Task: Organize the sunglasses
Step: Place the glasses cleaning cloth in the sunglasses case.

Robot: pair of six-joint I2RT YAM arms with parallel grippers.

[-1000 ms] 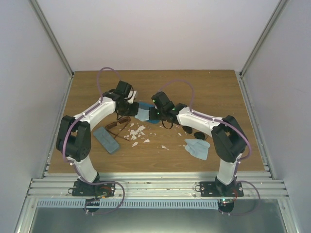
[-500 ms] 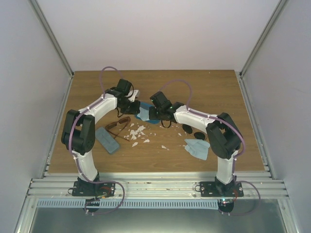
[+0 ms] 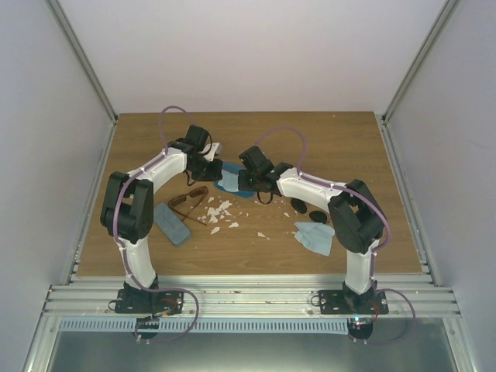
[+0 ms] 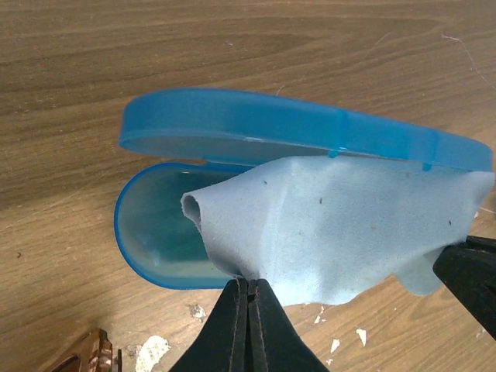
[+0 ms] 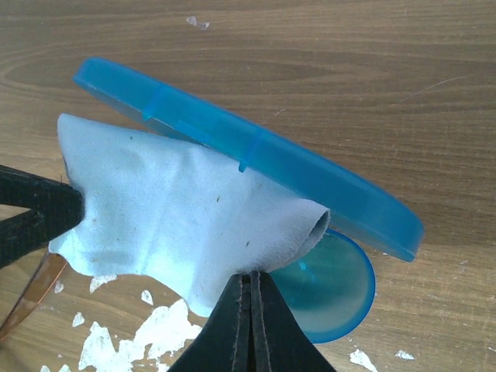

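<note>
The reddish-brown sunglasses (image 3: 188, 203) lie on the table left of centre; a corner shows in the left wrist view (image 4: 85, 353). The black round-lens sunglasses (image 3: 308, 211) lie to the right. My left gripper (image 4: 248, 283) and right gripper (image 5: 250, 275) are each shut on an edge of one light blue cloth (image 4: 341, 225), stretched between them over the open bright blue oval case (image 4: 271, 124). In the top view the left gripper (image 3: 218, 173) and right gripper (image 3: 239, 183) meet over that case (image 3: 232, 189).
A grey-blue rectangular case (image 3: 169, 223) lies at the left front. A second light blue cloth (image 3: 315, 236) lies at the right front. White flakes (image 3: 217, 212) are scattered between the arms. Walls enclose the table on three sides.
Both arms have drawn in a little, and the grippers with the cloth have shifted slightly left and back over the blue case. Both stay shut on the cloth.
</note>
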